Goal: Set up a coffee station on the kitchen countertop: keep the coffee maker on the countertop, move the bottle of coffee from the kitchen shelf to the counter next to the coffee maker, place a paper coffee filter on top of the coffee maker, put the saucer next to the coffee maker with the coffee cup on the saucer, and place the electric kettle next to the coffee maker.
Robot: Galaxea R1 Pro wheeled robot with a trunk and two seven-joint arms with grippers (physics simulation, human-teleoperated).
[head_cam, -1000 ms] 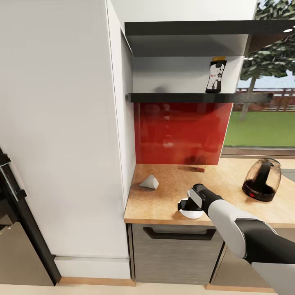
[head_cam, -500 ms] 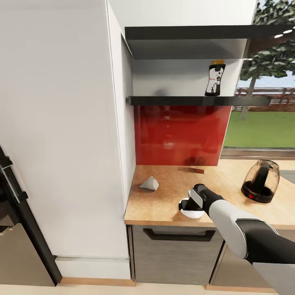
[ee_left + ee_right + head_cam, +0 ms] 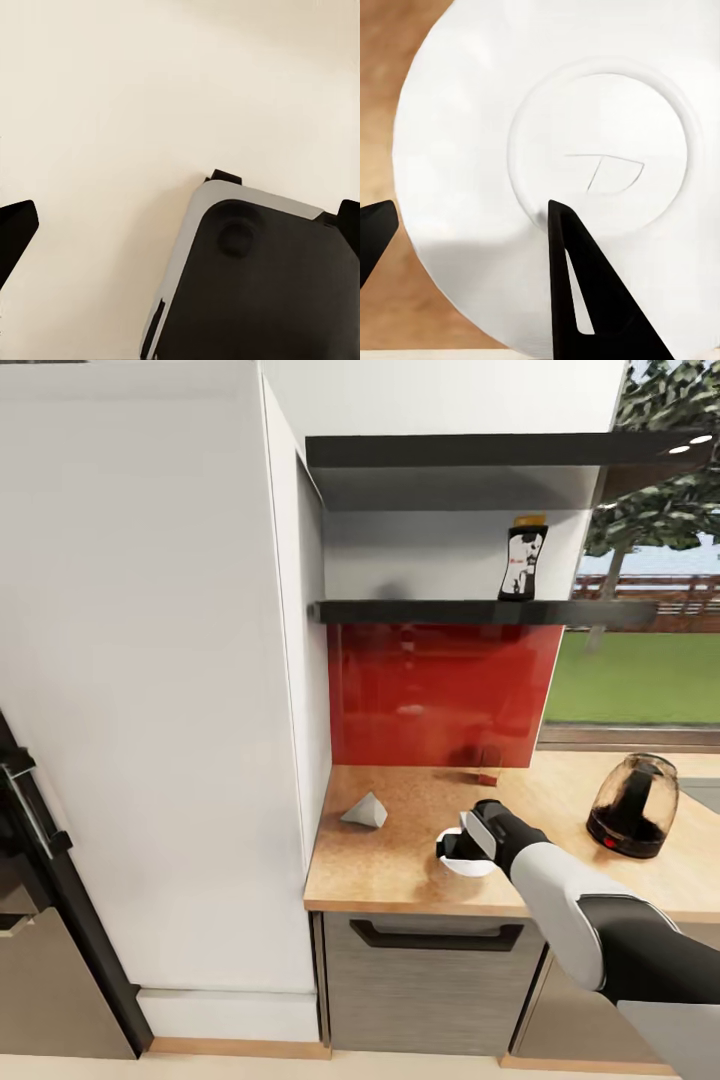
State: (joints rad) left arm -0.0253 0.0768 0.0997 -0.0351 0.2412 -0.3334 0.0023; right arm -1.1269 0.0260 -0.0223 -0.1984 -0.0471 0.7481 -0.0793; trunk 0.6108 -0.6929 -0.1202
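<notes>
My right gripper (image 3: 452, 847) is shut on the rim of the white saucer (image 3: 468, 866), held just above the front of the kitchen countertop (image 3: 400, 870). Up close, one fingertip (image 3: 577, 255) lies across the saucer (image 3: 510, 112) and the other sits at its edge. The paper coffee filter (image 3: 364, 812) lies near the tall cabinet. On the right stands the electric kettle (image 3: 633, 805). The bottle of coffee (image 3: 523, 563) stands on the kitchen shelf (image 3: 420, 612). My left gripper (image 3: 187, 217) hangs open over pale floor. The coffee maker and coffee cup are out of view.
A tall white cabinet (image 3: 150, 660) walls off the counter's left end, with a dark appliance (image 3: 30, 830) further left. A red backsplash (image 3: 440, 690) runs behind the counter, with a small brown item (image 3: 487, 768) at its foot. A handled drawer (image 3: 435, 935) sits below.
The right gripper and the saucer have risen slightly and moved a little away from the counter's front edge. The head camera has tilted, shifting the shelf lower in view.
</notes>
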